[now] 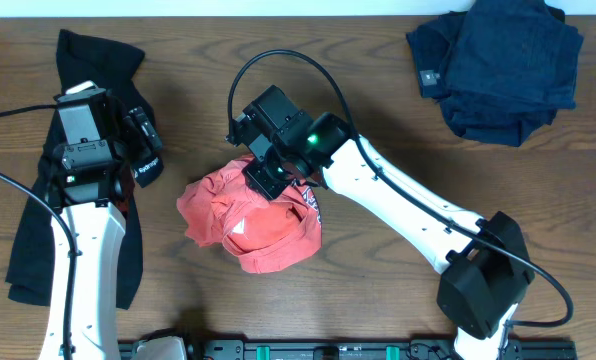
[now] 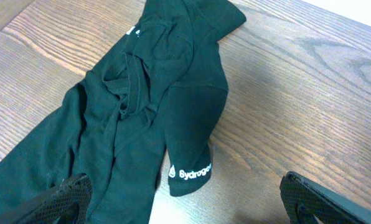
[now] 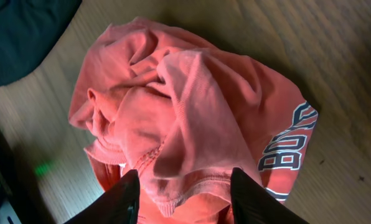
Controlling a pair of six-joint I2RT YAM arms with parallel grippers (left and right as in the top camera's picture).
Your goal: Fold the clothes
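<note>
Right gripper point(image 3: 184, 180) closing on red shirt point(image 1: 263, 230) — black shirt point(image 1: 98, 55), navy pile point(image 1: 498, 65) apart

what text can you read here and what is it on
"BOS": navy letters on the red shirt; anything after is hidden.
"ydroge", roughly: white, after a small logo, on a sleeve of the dark shirt; first letter unclear.
Patch on the folded jeans: too small to read.
White marking on the left arm: too small to read.

Wooden table point(image 1: 378, 100) carries a black garment point(image 1: 93, 55) at left; a crumpled red shirt point(image 1: 248, 225) mid-table; a navy pile point(image 1: 498, 65) far right.
</note>
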